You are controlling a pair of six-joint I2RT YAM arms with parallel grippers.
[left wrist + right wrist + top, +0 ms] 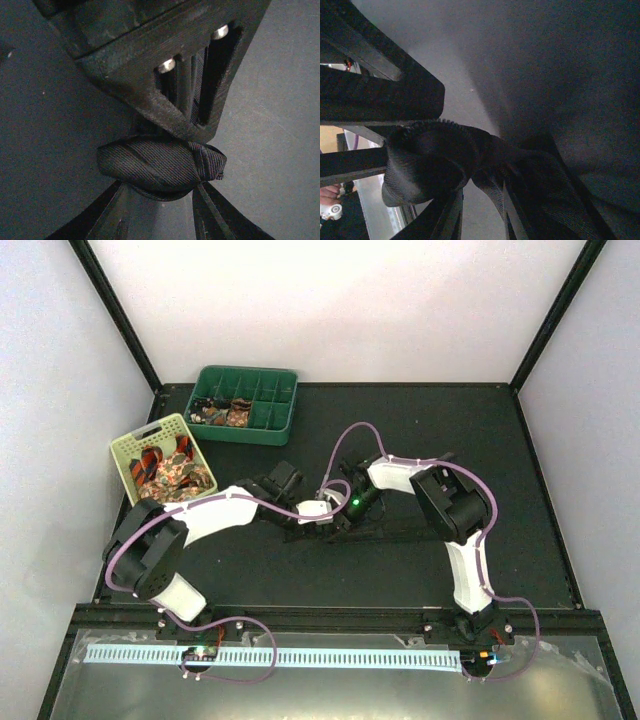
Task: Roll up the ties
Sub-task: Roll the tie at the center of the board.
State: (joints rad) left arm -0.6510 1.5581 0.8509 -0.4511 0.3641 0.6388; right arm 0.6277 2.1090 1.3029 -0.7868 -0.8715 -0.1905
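A very dark tie is wound into a tight roll (160,167) just above the dark table. In the left wrist view the roll sits across the tips of my left gripper (159,192), whose fingers (112,212) close on it. My right gripper (482,192) meets it from the other side, and its black body (165,55) fills the top of the left wrist view. In the right wrist view the roll (425,160) lies at the tips, and the loose tail (555,195) runs off to the lower right. In the top view both grippers (328,516) (342,510) meet mid-table.
A pale green basket (128,447) at the left holds striped and floral ties (172,468). Behind it, a dark green divided tray (285,400) holds some rolled ties (225,416). Purple cables (345,440) loop over the arms. Black frame posts stand at the far corners.
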